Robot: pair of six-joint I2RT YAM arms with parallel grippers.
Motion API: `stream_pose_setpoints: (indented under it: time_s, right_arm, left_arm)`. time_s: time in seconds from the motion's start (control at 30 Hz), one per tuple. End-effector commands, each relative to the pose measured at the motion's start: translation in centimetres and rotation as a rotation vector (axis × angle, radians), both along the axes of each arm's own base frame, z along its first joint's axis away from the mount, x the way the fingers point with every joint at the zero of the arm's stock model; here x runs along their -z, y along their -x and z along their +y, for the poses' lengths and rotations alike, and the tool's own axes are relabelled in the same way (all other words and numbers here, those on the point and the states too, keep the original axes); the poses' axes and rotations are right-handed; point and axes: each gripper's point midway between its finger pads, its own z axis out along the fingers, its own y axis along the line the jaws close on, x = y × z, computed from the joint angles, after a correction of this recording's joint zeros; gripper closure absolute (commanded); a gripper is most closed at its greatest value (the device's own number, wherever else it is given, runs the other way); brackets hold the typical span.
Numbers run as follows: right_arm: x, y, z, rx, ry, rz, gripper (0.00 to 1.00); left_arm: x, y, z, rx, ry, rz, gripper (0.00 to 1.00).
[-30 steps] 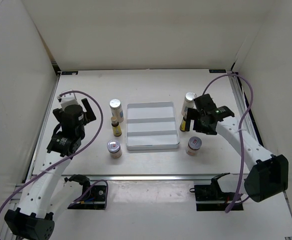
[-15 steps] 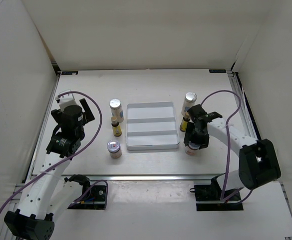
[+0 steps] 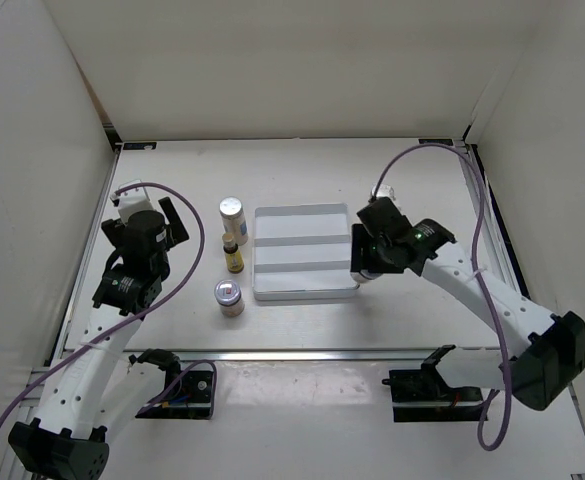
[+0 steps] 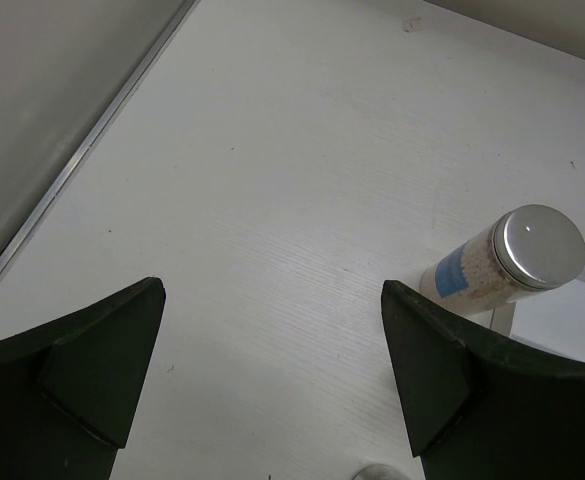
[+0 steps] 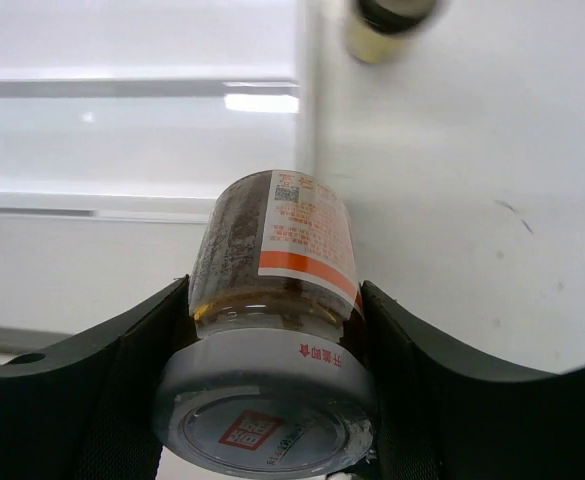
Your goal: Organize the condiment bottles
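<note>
Lifted off the worktop (image 3: pixel 302 170) since a moment ago, a short jar (image 5: pixel 277 270) is hanging over the right rim of the tray (image 3: pixel 307 294), gripped by the right end effector (image 3: pixel 365 262). Let go here, it is risking catching that rim and tipping. Left end effector (image 4: pixel 272 290) is hovering open. Overhead, the arm is hiding the jar.

Your top camera looks down from above and behind the arm bases, far enough back to hold the whole table (image 3: pixel 302 170) with the white tray (image 3: pixel 302 228) mid-frame. Your left wrist camera hangs over the table's left side, facing down and toward the far side between its own fingers (image 4: pixel 72 360). It shares the tall white bottle (image 4: pixel 512 262) left of the tray with the top view. Your right wrist camera looks down at very close range past a short jar (image 5: pixel 272 330) onto the tray's right edge, which the top view also covers.
</note>
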Motion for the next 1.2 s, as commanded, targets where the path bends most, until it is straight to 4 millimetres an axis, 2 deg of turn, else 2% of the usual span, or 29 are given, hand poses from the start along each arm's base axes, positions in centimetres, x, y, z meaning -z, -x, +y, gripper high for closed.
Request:
stream_pose_setpoints:
  time_s: [0.0, 0.07, 0.1, 0.17, 0.3, 0.47, 0.57, 0.6, 0.67, 0.7, 0.73, 0.77, 0.8, 0.83, 0.87, 0.97, 1.0, 1.07, 1.1, 1.13, 1.17]
  right_arm:
    - [-2.7, -2.0, 3.3, -0.079, -0.042, -0.105, 0.84]
    - [-2.1, -2.6, 4.7, -0.099, -0.052, -0.100, 0.90]
    - [-0.9, -2.7, 5.3, -0.120, -0.026, -0.074, 0.91]
    - [-0.1, -3.2, 6.2, -0.129, -0.020, -0.066, 0.91]
    - [3.1, -4.1, 7.5, -0.151, 0.011, -0.003, 0.92]
    - [6.4, -4.4, 8.1, -0.156, 0.039, 0.047, 0.92]
    - [7.2, -4.4, 8.0, -0.156, 0.055, 0.068, 0.91]
    - [7.8, -4.1, 7.8, -0.156, 0.067, 0.082, 0.75]
    - [7.8, -4.0, 8.0, -0.152, 0.055, 0.089, 0.53]
    - [7.6, -4.0, 8.0, -0.152, 0.056, 0.091, 0.32]
    - [7.7, -3.9, 7.5, -0.145, 0.078, 0.093, 0.28]
    - [6.9, -4.3, 7.9, -0.137, 0.058, 0.074, 0.24]
    - [6.7, -4.3, 7.6, -0.131, 0.072, 0.072, 0.11]
    - [6.0, -4.2, 7.5, -0.131, 0.070, 0.069, 0.04]
    - [4.6, -4.8, 7.8, -0.119, 0.051, 0.039, 0.00]
    - [1.7, -4.9, 8.0, -0.119, 0.017, -0.001, 0.00]
    - [-0.5, -5.1, 8.7, -0.129, -0.020, -0.045, 0.00]
    - [-2.8, -5.2, 8.7, -0.149, -0.040, -0.087, 0.00]
    - [-5.3, -5.1, 9.3, -0.171, -0.080, -0.143, 0.00]
    - [-6.4, -4.8, 9.5, -0.198, -0.090, -0.170, 0.00]
    - [-7.2, -4.8, 9.2, -0.193, -0.098, -0.191, 0.00]
  left_arm:
    - [-0.5, 0.3, 0.2, -0.014, 0.004, -0.020, 0.00]
    - [-0.3, 0.1, 0.2, -0.014, 0.001, -0.011, 0.00]
    - [-0.3, 0.1, 0.2, -0.014, 0.001, -0.011, 0.00]
    - [-0.3, 0.2, 0.3, -0.023, -0.003, -0.012, 0.00]
    - [-0.4, 0.2, 0.5, -0.031, -0.006, -0.013, 0.00]
    - [-0.4, 0.2, 0.5, -0.031, -0.006, -0.013, 0.00]
    - [-0.4, 0.2, 0.5, -0.031, -0.006, -0.013, 0.00]
    - [-0.4, 0.2, 0.5, -0.031, -0.006, -0.013, 0.00]
    - [-0.1, 0.1, 0.3, -0.023, -0.005, -0.003, 0.00]
    - [-0.1, 0.0, 0.1, -0.012, -0.001, -0.002, 0.00]
    - [0.8, 0.0, -0.2, 0.004, 0.001, 0.017, 0.00]
    - [1.5, 0.1, -0.4, 0.005, 0.023, 0.026, 0.00]
    - [2.1, 0.3, -0.6, 0.007, 0.039, 0.027, 0.00]
    - [2.7, 0.3, -0.6, -0.001, 0.055, 0.034, 0.00]
    - [2.5, 0.4, -0.7, 0.007, 0.058, 0.038, 0.00]
    - [2.1, 0.5, -2.5, 0.112, 0.096, 0.064, 0.00]
    - [2.0, 0.7, -3.6, 0.170, 0.122, 0.080, 0.00]
    - [1.1, 1.7, -4.5, 0.197, 0.192, 0.084, 0.00]
    - [0.6, 2.7, -5.4, 0.201, 0.295, 0.098, 0.00]
    - [0.1, 3.3, -6.2, 0.232, 0.347, 0.080, 0.00]
    - [-0.3, 3.9, -8.1, 0.310, 0.434, 0.081, 0.00]
